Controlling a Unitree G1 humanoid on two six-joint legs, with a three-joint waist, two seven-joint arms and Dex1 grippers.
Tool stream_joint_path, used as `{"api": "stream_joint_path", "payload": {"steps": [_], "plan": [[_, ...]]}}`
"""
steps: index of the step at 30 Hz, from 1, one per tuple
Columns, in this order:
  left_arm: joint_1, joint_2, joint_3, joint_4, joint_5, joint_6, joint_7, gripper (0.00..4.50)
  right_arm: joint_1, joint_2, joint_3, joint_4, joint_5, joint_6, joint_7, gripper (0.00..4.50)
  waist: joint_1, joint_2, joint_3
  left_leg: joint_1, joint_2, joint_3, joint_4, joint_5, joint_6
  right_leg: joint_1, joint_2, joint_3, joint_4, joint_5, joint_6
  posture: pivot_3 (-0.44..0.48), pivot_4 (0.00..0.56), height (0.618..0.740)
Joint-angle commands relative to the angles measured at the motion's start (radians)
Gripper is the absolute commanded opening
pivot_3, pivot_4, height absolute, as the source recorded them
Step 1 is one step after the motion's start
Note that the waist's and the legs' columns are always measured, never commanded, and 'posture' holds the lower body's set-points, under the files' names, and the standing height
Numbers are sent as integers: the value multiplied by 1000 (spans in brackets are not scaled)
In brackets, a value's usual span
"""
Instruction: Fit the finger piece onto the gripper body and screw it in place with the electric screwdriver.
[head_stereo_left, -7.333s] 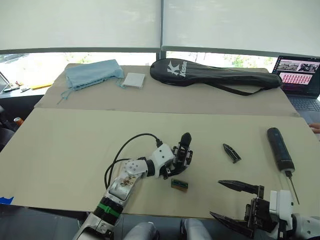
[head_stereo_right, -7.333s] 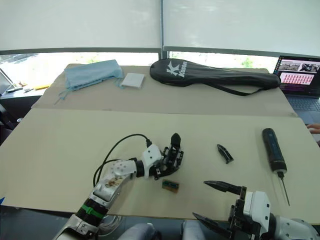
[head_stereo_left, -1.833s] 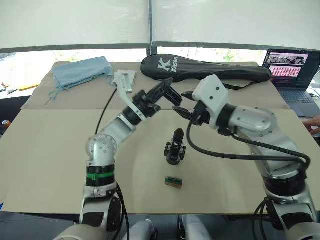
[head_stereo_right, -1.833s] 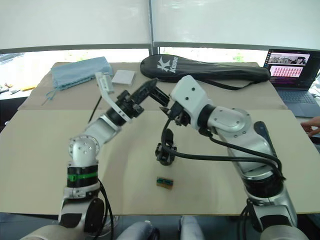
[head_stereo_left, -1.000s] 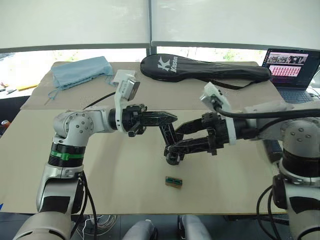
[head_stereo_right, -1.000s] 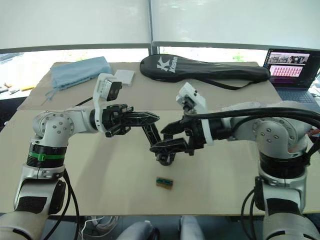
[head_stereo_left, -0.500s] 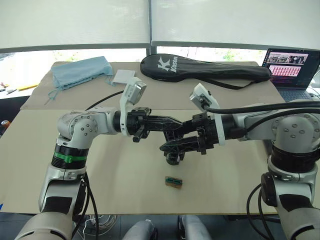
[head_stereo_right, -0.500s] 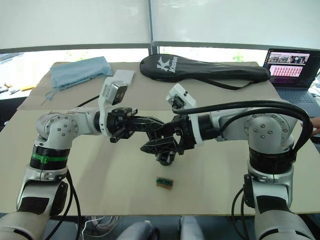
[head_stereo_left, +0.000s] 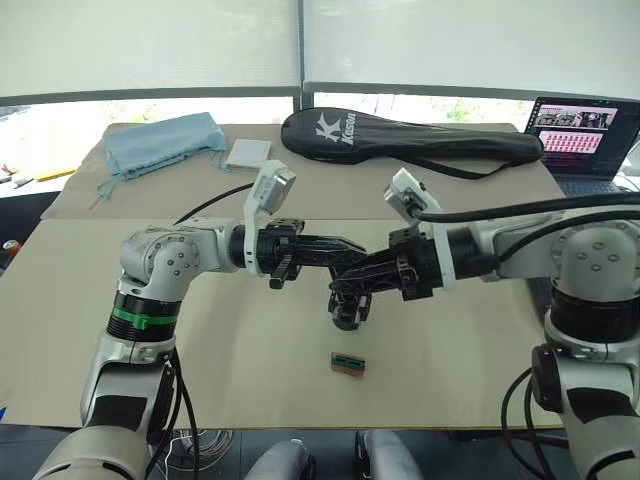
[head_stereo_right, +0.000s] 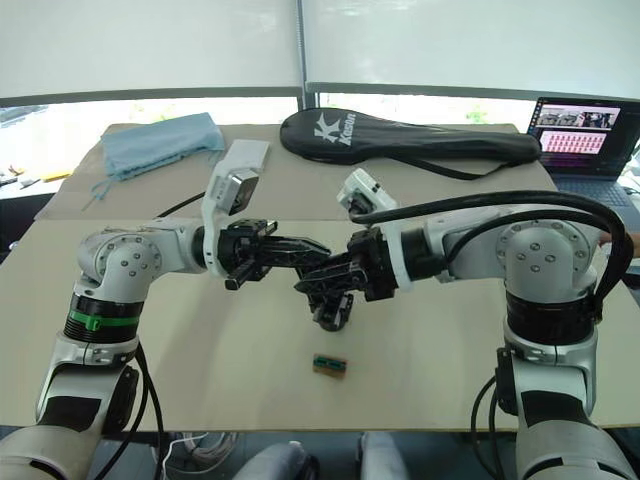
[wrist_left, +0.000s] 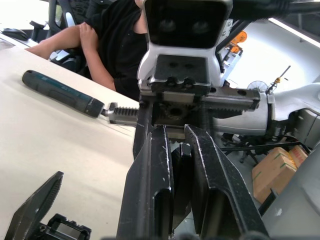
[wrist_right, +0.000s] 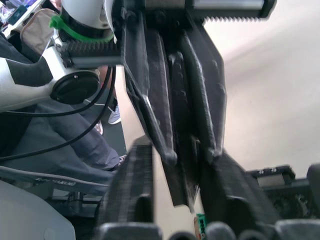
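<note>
The finger piece (wrist_left: 181, 170), black and tapered, sits between the fingers (wrist_left: 159, 185) of my left gripper (head_stereo_left: 348, 252), which is shut on it above the table's middle. My right gripper (head_stereo_left: 346, 278) meets it tip to tip from the other side. Its fingers (wrist_right: 131, 195) have drawn in on the piece's free end (wrist_right: 181, 186). Directly below both stands the gripper body (head_stereo_left: 348, 308), upright with one pointed finger. The electric screwdriver (wrist_left: 60, 92) lies on the table behind my right arm.
A small green-and-brown box (head_stereo_left: 347, 364) lies just in front of the gripper body. At the back of the beige table (head_stereo_left: 470, 370) are a black racket bag (head_stereo_left: 410, 140), a blue cloth (head_stereo_left: 165, 145), a white pad (head_stereo_left: 248, 153) and a laptop (head_stereo_left: 585, 140). A person (wrist_left: 110, 45) sits beyond the right edge.
My right gripper's fingers, spread wide a moment ago, have closed in around the finger piece at my left gripper's tips. The left gripper has crept slightly toward the right arm.
</note>
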Motion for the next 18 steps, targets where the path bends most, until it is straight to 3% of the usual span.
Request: {"api": "stream_joint_path", "payload": {"steps": [1,4,10,13,14,18], "plan": [[-14,6,24,-28,-18,7,0,0,15,-8,-13,-24,43,7,-14,396,0,0,0,0,0,0,0,0,0,0,0,0,0,0,0,0,150,740],[-11,14,25,-44,-23,8,-16,0,33,-14,-17,-32,52,7,-20,396,0,0,0,0,0,0,0,0,0,0,0,0,0,0,0,0,150,740],[-23,3,71,-51,-50,26,30,2829,73,-55,-36,-65,44,-31,-1,394,1,0,0,0,0,0,0,0,0,0,0,0,0,0,0,0,150,740],[-18,39,95,-58,-39,-6,8,4299,147,-130,-72,-130,35,-116,86,393,5,0,0,0,0,0,0,0,0,0,0,0,-1,0,0,0,150,740],[-11,55,99,-55,-21,-35,-6,4500,172,-150,-82,-147,29,-147,113,393,5,0,0,0,0,0,0,0,0,0,0,-1,0,0,0,0,150,740],[46,121,107,2,128,-279,-89,4500,296,-169,-134,-204,-67,-381,223,393,3,0,0,1,0,0,-1,0,0,0,0,0,-1,0,0,0,150,740]]}}
